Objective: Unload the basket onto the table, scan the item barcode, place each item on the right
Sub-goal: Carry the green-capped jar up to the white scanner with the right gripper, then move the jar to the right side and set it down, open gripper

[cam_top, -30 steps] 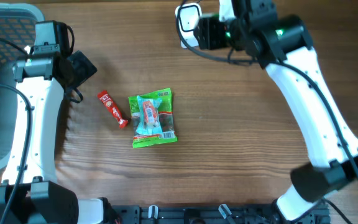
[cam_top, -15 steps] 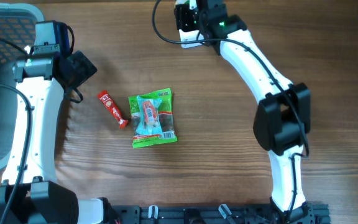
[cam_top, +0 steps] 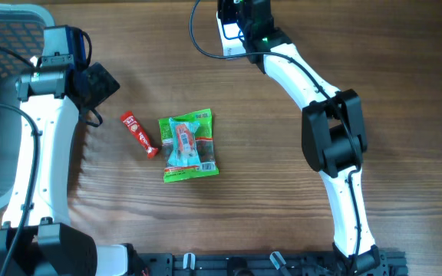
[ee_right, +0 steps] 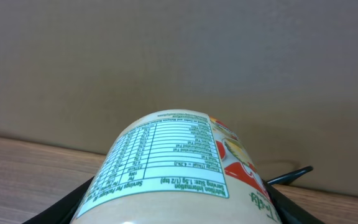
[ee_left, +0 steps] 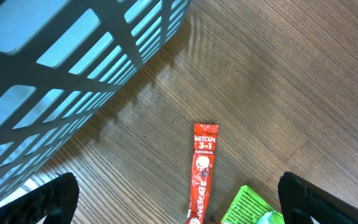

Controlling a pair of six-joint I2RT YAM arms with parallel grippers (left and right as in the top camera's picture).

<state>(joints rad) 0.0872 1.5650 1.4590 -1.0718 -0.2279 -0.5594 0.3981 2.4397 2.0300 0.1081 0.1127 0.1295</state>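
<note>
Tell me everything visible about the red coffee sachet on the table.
The red sachet is a slim stick pack, glossy film by its look, printed Nescafe 3in1 Original in white. It lies flat on the wooden table, diagonal in the overhead view, close beside the green packet. Nothing grips it.

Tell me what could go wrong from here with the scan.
1. The right gripper holds the container with its nutrition panel toward the wrist camera. No barcode shows, so the wrong face may get presented.
2. The container is rounded and held at the far edge of the table; a slip might send it rolling off.
3. The black cable loops beside the arm and could snag on a turn.
</note>
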